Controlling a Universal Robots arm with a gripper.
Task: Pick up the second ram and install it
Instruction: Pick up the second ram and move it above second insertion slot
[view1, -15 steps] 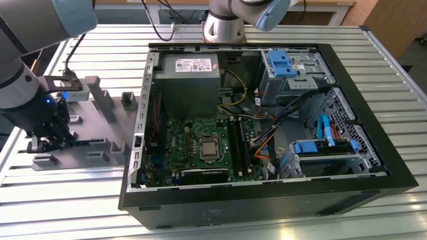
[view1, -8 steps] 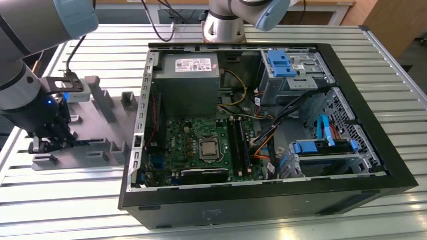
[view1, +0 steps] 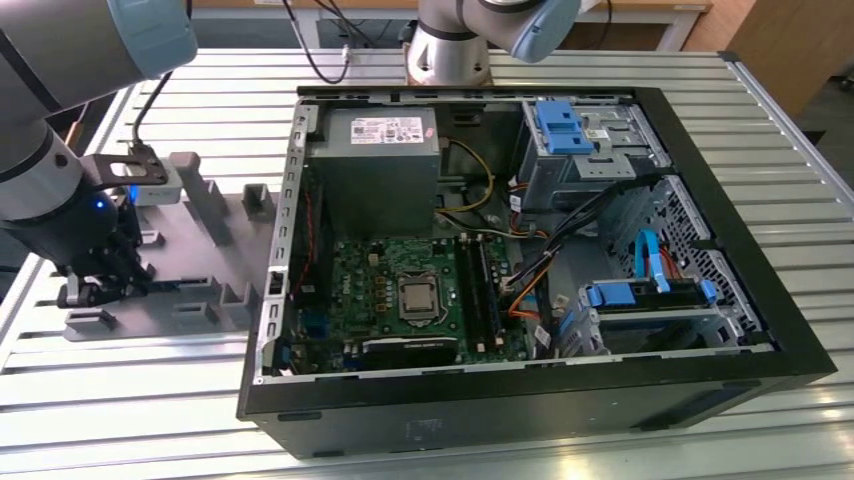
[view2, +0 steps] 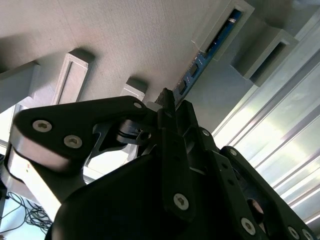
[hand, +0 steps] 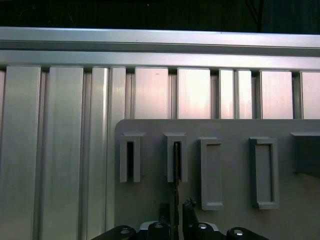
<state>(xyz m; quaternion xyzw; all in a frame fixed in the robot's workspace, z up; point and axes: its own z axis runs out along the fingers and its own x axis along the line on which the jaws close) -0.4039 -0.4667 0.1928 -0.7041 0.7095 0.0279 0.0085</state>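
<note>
The claw (hand: 176, 207) sits astride the ram (hand: 176, 175), seen edge-on as a thin dark line; I cannot tell whether it is clamped or just narrow around it. In the second wrist view the claw (view2: 167, 100) meets one end of the ram (view2: 197, 65), whose far end lies in a slotted grey block (view2: 227, 22). That block (hand: 183, 160) is one of a row on a grey holder plate (hand: 235, 175), which lies on the ribbed metal surface (hand: 60, 150). In the exterior view the claw (view1: 100, 285) hangs over the plate (view1: 200, 255), at 9 o'clock from the open computer case (view1: 534, 400). Inside, long black slots (view1: 478, 285) lie at 3 o'clock from the processor (view1: 418, 296).
</note>
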